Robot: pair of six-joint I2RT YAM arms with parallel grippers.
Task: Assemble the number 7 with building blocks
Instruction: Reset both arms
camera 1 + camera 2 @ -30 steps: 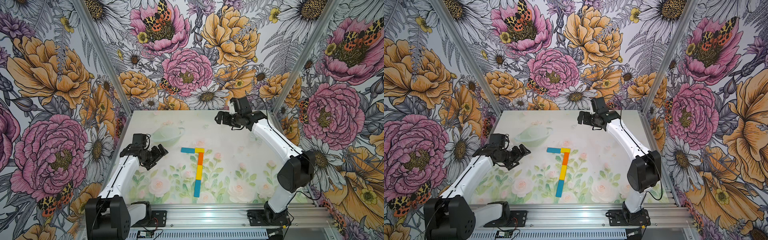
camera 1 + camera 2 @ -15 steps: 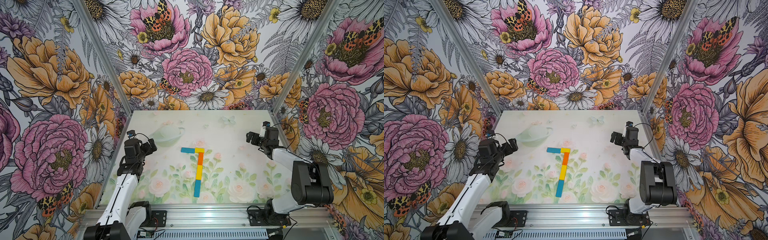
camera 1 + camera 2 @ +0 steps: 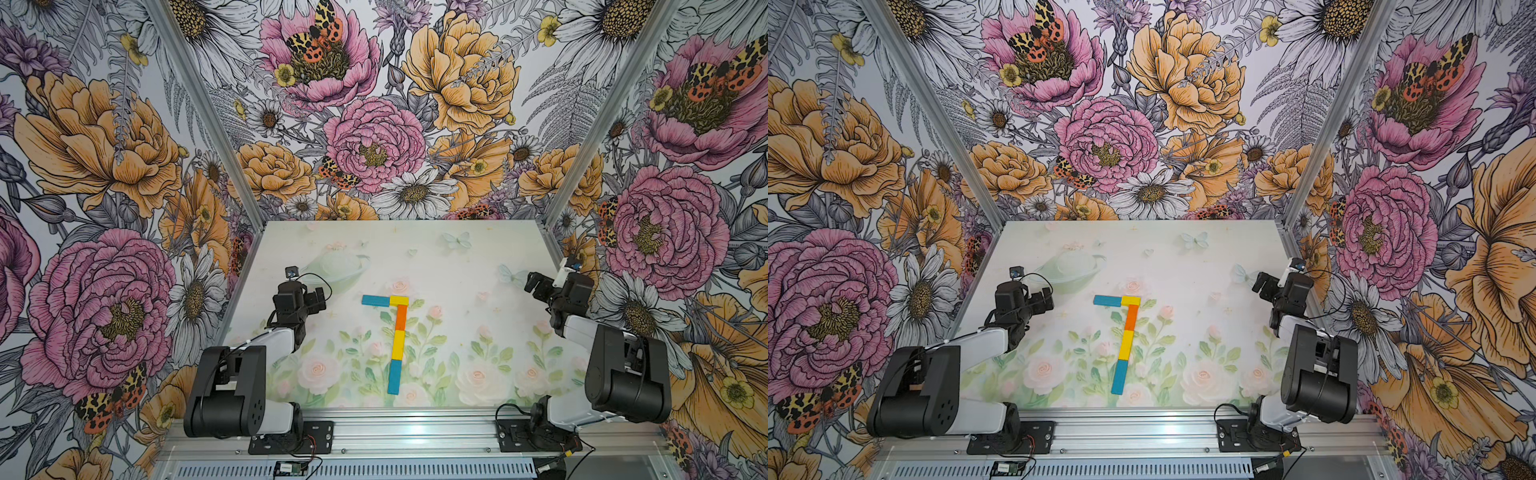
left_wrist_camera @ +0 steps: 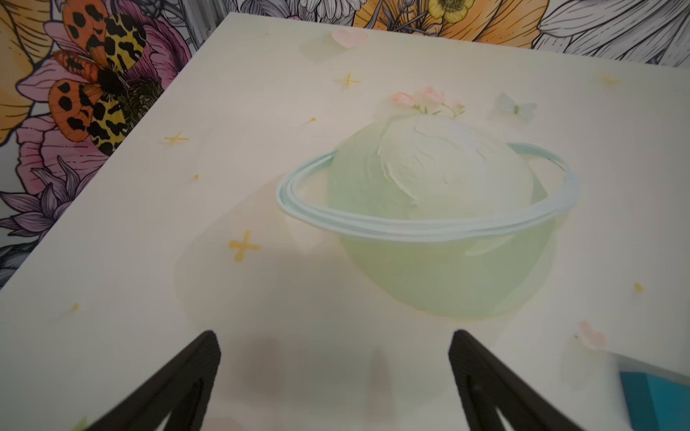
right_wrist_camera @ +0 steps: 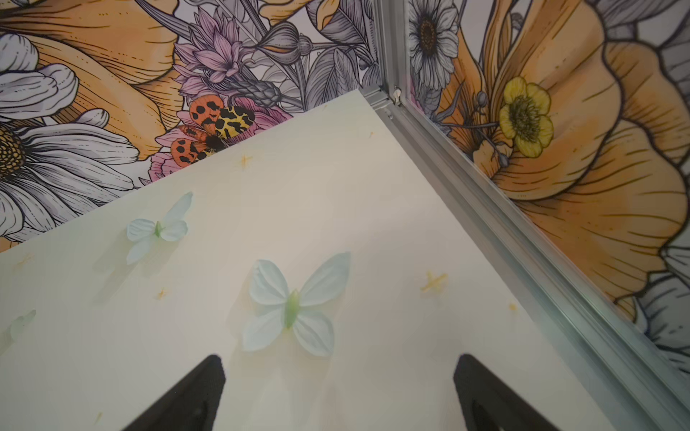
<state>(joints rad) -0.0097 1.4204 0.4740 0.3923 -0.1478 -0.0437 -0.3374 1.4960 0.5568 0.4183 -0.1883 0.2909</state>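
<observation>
Walls (image 3: pixel 104 145) printed with big flowers close in three sides of the pale surface (image 3: pixel 478 257), which is itself painted with roses, butterflies and a ringed planet (image 4: pixel 429 209).

My left arm (image 3: pixel 270 343) is folded back along my left edge of that surface. My right arm (image 3: pixel 623 374) is folded along the opposite edge, beside the aluminium frame rail (image 5: pixel 522 242). Both are well apart from the blocks.

My left hand (image 3: pixel 319 296) hangs over bare surface near the planet. Its two black fingers (image 4: pixel 194 373) are spread wide with nothing between them. My right hand (image 3: pixel 534 286) is just as wide open and empty, held above a painted butterfly (image 5: pixel 291 306).

Between the arms, about midway across the surface, the number 7 (image 3: pixel 397 332) lies flat, touched by neither hand. Its stem runs toward me with a slight lean, three blocks laid end to end. The stem blue block (image 3: pixel 394 377) is nearest me, then the long yellow block (image 3: pixel 398 345), then the orange block (image 3: pixel 401 318).

The top bar is the top blue block (image 3: pixel 375 300) butted against the short yellow block (image 3: pixel 399 300), which caps the stem. That blue end points toward my left hand, and a blurred blue corner of it shows at the edge of the left wrist view.
</observation>
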